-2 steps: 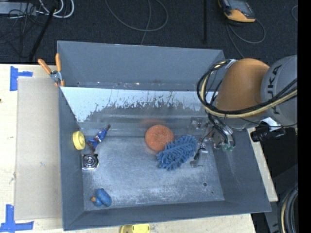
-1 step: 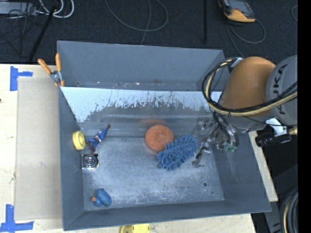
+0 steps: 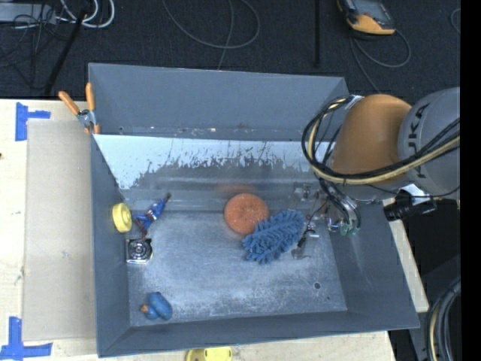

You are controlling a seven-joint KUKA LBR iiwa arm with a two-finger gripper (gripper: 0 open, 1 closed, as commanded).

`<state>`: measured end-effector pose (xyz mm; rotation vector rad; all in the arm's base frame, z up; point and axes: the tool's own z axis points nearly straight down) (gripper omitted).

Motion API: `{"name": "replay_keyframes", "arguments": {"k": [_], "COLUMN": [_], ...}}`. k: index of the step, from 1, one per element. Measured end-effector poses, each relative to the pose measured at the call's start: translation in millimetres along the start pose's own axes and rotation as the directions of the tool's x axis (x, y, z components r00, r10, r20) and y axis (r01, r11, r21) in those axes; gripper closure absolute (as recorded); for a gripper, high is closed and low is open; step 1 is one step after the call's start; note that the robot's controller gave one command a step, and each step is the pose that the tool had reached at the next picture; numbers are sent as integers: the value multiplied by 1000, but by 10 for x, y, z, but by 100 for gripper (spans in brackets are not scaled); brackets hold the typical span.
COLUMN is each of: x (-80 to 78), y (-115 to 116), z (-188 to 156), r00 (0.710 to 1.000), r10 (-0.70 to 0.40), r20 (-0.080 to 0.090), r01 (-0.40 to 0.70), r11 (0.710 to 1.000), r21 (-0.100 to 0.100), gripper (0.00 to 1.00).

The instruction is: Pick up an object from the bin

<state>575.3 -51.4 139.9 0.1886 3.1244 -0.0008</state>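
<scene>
Chenille strands, thick and noodle-like, are seen all over the blue duster pad (image 3: 270,238), which is laid flat on the floor of the bin (image 3: 225,119), somewhat right of the middle. The pad is of one deep blue throughout, shaggy in outline, and broader at its upper right than at its lower left. Its long axis is set on a diagonal: the lower-left end is turned toward the front wall, and the upper-right end toward the back wall and the arm. No front or back of the pad can be made out, so only the axis can be given.

The gripper (image 3: 304,244) is lowered to the floor at the pad's right-hand edge, just beside or touching the outer strands. Whether it is open or closed cannot be told, and nothing can be said to be held in it.

An orange round scrubber (image 3: 246,212) is placed just beside the pad's upper-left edge. Well apart, by the left wall, a yellow piece (image 3: 122,216), a small blue piece (image 3: 155,210) and a silver square item (image 3: 139,251) are gathered, and a blue rounded piece (image 3: 157,306) is found near the front-left corner.
</scene>
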Motion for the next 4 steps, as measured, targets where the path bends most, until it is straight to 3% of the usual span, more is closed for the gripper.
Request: {"name": "replay_keyframes", "arguments": {"k": [1, 2, 3, 4], "x": [127, -31, -31, 258], "y": [206, 319, 319, 429], "z": [596, 697, 697, -1209], "r00": [999, 1000, 1000, 1000], "r10": [51, 0, -1, -25], "r20": [-9, -8, -8, -4], "r01": [-51, 0, 1, 25], "r11": [999, 1000, 1000, 1000], "r21": [0, 0, 0, -1], "gripper": [0, 100, 100, 100]}}
